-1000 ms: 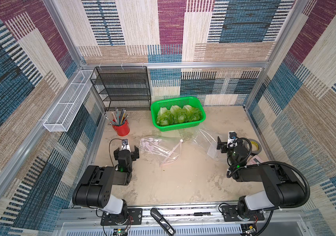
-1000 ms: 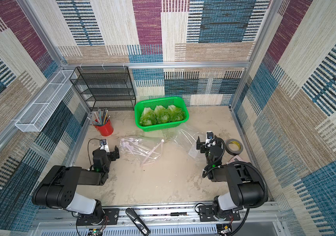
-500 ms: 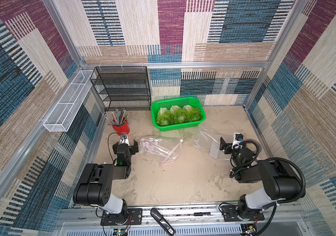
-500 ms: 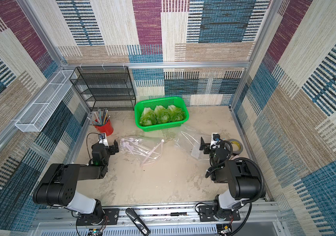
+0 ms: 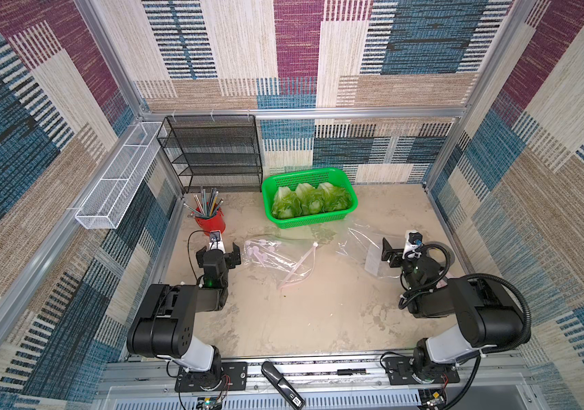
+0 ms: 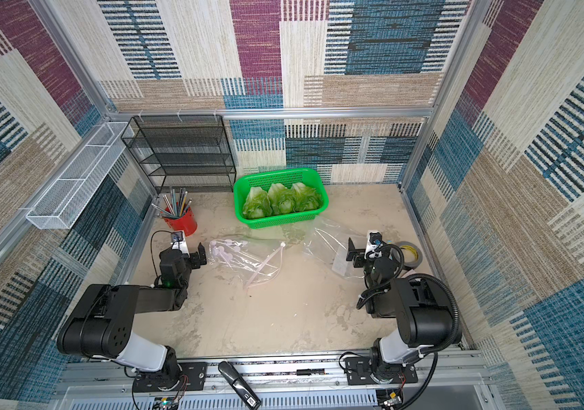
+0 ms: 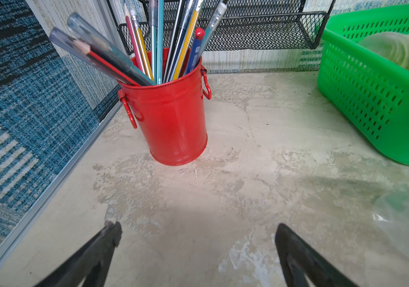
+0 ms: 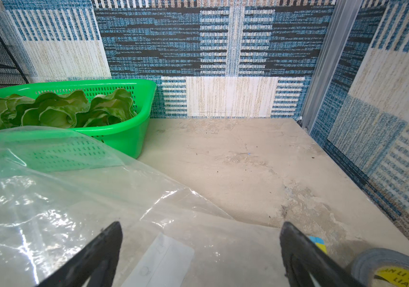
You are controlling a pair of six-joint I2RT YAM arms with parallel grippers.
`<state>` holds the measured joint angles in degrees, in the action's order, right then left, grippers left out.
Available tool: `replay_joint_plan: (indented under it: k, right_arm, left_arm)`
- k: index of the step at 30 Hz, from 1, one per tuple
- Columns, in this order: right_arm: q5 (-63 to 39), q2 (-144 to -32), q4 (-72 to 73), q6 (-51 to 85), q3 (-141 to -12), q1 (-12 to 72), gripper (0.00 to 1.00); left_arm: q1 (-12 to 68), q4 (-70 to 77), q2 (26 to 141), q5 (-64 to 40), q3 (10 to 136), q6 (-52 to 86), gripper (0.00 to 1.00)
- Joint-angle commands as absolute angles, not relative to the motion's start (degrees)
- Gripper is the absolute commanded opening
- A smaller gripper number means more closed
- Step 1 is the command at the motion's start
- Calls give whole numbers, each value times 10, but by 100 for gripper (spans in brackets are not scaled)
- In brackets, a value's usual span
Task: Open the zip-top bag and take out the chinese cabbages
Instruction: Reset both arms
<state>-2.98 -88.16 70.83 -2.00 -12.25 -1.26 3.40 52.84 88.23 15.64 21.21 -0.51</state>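
Note:
Three chinese cabbages (image 5: 310,202) (image 6: 281,200) lie side by side in a green basket (image 5: 313,220), away from both grippers; their leaves also show in the wrist views (image 8: 56,109) (image 7: 402,49). The zip-top bag (image 5: 276,255) (image 6: 244,257), clear with a white zip strip, lies flat and empty mid-table. My left gripper (image 5: 218,253) (image 7: 197,226) stands open just left of it, facing the red bucket, nothing between its fingers. My right gripper (image 5: 398,250) (image 8: 201,225) is open over the edge of a second clear bag (image 5: 358,245) (image 8: 49,198).
A red bucket of pencils (image 5: 210,220) (image 7: 173,119) stands close ahead of the left gripper. A black mesh shelf (image 5: 216,156) is at the back wall and a white wire tray (image 5: 120,177) on the left wall. A tape roll (image 5: 441,253) (image 8: 392,268) lies beside the right gripper.
The left gripper has drawn back from the zip-top bag toward the red bucket, its jaws slightly wider. The right gripper has shifted a little to the right. The bags and cabbages have not moved.

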Motion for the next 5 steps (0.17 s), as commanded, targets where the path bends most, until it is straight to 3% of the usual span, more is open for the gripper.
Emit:
replay_joint_plan:
  k: [1,5]
  right_arm:
    - [-34,-881,736,-15,-122,-12,99]
    - [-34,-881,736,-15,-122,-13,99]
  left_arm:
    - [33,530,883,149,215,-10,100]
    - [33,531,883,149,215,-10,100]
